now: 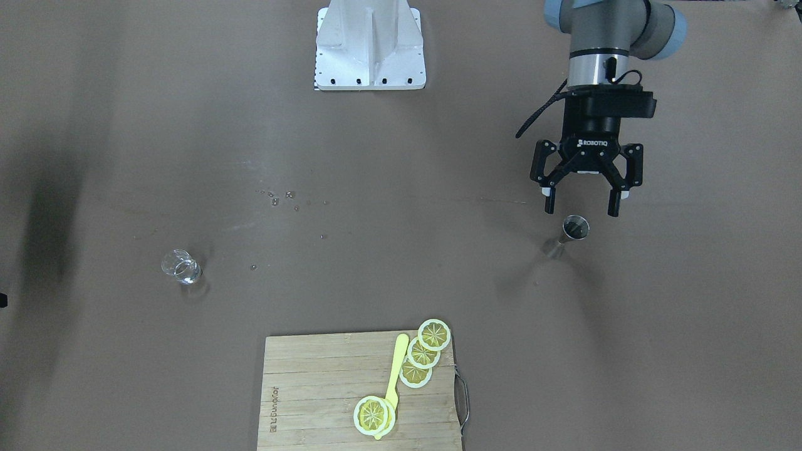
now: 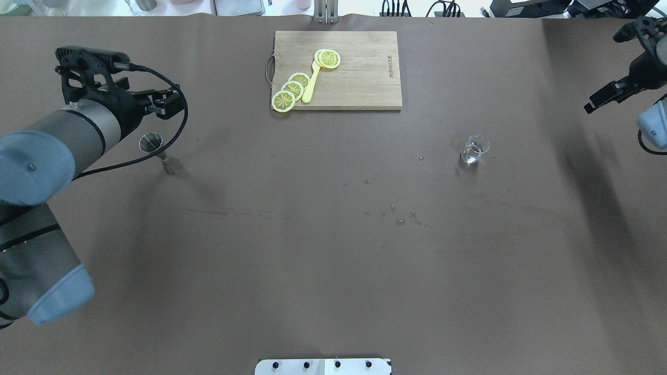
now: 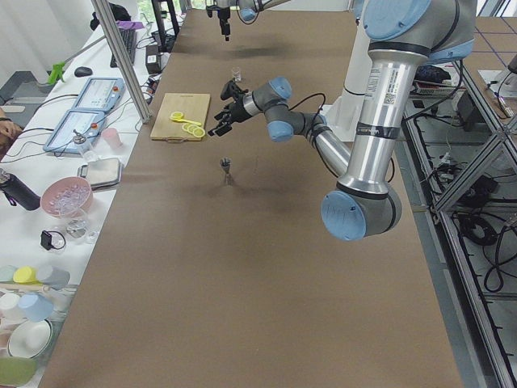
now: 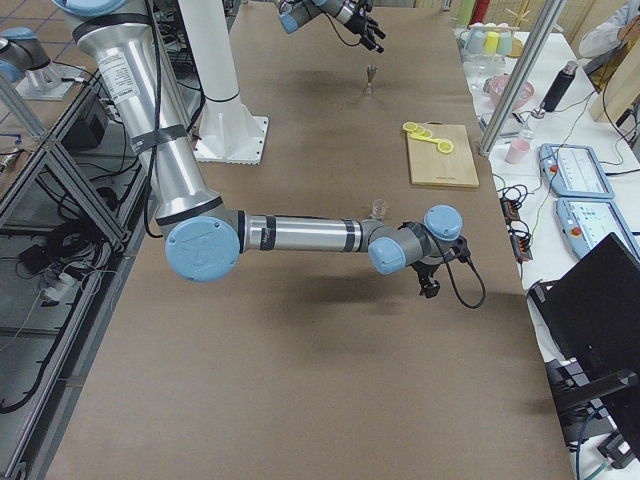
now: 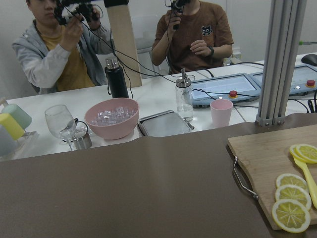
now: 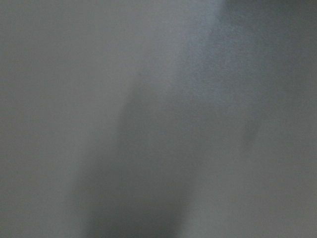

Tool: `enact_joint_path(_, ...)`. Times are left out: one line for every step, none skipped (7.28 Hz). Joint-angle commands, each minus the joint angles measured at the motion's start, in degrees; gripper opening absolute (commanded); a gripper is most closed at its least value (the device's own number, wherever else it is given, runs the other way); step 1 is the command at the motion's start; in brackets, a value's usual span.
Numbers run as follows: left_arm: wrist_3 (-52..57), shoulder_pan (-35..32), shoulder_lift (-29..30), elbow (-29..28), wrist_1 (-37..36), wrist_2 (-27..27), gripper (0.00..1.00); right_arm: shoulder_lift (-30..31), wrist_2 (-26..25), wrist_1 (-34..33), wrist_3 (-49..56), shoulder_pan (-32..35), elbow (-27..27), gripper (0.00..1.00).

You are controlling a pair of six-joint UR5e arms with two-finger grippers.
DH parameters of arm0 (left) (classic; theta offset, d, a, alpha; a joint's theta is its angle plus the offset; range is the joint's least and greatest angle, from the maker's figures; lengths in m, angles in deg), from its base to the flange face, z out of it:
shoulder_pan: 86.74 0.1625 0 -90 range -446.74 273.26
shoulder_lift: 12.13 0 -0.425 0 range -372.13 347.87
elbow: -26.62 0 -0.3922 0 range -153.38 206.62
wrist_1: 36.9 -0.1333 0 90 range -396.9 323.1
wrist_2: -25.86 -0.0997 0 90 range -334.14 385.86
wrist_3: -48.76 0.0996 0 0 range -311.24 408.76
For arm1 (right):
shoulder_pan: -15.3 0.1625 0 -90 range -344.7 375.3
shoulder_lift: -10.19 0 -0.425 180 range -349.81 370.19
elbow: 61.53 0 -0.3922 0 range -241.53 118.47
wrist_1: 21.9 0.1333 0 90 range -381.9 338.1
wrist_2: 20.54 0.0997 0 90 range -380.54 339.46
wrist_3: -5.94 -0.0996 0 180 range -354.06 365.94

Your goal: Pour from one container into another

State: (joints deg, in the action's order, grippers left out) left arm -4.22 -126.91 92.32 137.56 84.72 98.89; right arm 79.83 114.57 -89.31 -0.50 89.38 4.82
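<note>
Left gripper (image 1: 582, 205): spread wide and empty, raised over the jigger without touching it, fingers slanting well off vertical.
Right gripper (image 4: 430, 287): off by the table's right end and low over it; how far open cannot be told, and nothing is seen in its hold. Own wrist view a grey blur.
Jigger (image 1: 571, 233): upright on the table (image 1: 438, 263), toward the left end, in the half nearer the operators' edge. Open cone facing up.
Cup (image 1: 182, 268): upright toward the right end, about as far from the operators' edge as the jigger and well apart from it. Clear, with a little liquid at the bottom.
Board (image 1: 313, 388): wooden, flat against the operators' edge at mid-length, metal handle on the side toward the jigger.
Lemon slices (image 1: 423, 354): three overlapping in a row at the board's handle side, two more, overlapping, nearer its middle.
Spoon (image 1: 396, 366): yellow, laid on the board between the row and the other two slices, touching them.
Drops (image 1: 282, 197): scattered wet specks near the table's middle, between cup and jigger.
Beyond the operators' edge, in the left wrist view: pink bowl (image 5: 111, 116), wine glass (image 5: 60, 121), pink tumbler (image 5: 221, 111) and two seated people (image 5: 193, 34).
</note>
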Motion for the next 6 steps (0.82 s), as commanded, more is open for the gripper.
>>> enact_joint_path(4.1, -7.6, 2.9, -5.6, 0.8, 14.4, 0.99, -0.4, -0.2, -12.7, -0.1, 4.5, 1.4, 1.0)
enact_joint_path(4.1, -13.0, 3.0, -8.4, -1.2, 23.2, 0.99, 0.0, -0.5, -18.9, -0.1, 6.5, 2.7, 1.0)
enact_joint_path(4.1, -16.9, 4.0, -11.6, -1.5, 31.3, 0.99, 0.6, -0.9, -22.8, -0.2, 9.1, 4.1, 1.0)
enact_joint_path(4.2, -20.0, 4.2, -13.9, -1.6, 37.8, 0.99, 3.2, -1.0, -24.0, -0.1, 11.5, 7.9, 1.0)
enact_joint_path(4.2, -24.2, 4.1, -15.4, -5.2, 44.7, 0.99, 10.1, -1.1, -24.0, -0.1, 12.0, 15.7, 1.0)
enact_joint_path(4.2, -29.7, 4.2, -17.3, -10.1, 52.8, 0.99, 17.1, -2.4, -24.0, -0.1, 12.1, 23.7, 1.0)
